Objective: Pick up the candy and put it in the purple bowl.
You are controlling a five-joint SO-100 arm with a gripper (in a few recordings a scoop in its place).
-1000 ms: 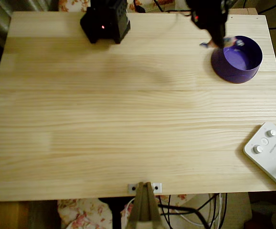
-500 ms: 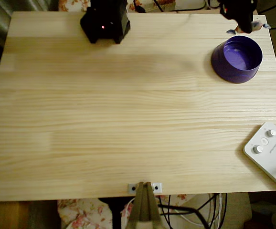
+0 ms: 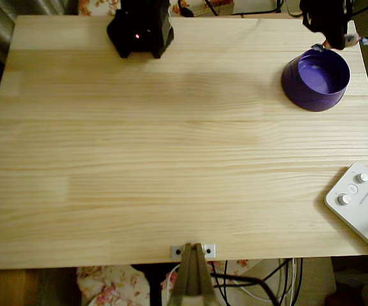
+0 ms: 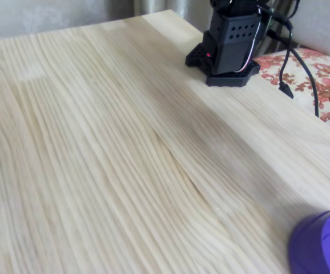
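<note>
The purple bowl (image 3: 316, 80) stands at the far right of the wooden table in the overhead view, and its edge shows at the lower right corner of the fixed view (image 4: 322, 245). My black gripper (image 3: 337, 39) hangs just behind the bowl's far rim, near the table's back right corner. It is shut on the candy (image 3: 360, 41), whose bluish twisted ends stick out on either side of the fingers. The middle of the candy is hidden by the gripper. Nothing lies inside the bowl.
The arm's black base (image 3: 141, 29) sits at the back of the table, left of centre, and also shows in the fixed view (image 4: 228, 45). A white box with knobs (image 3: 361, 204) lies at the right front edge. A metal clamp (image 3: 193, 252) grips the front edge.
The gripper with the candy moved from the bowl's left rim to the right and back, past the bowl. It has since moved slightly closer to the bowl's far rim.
</note>
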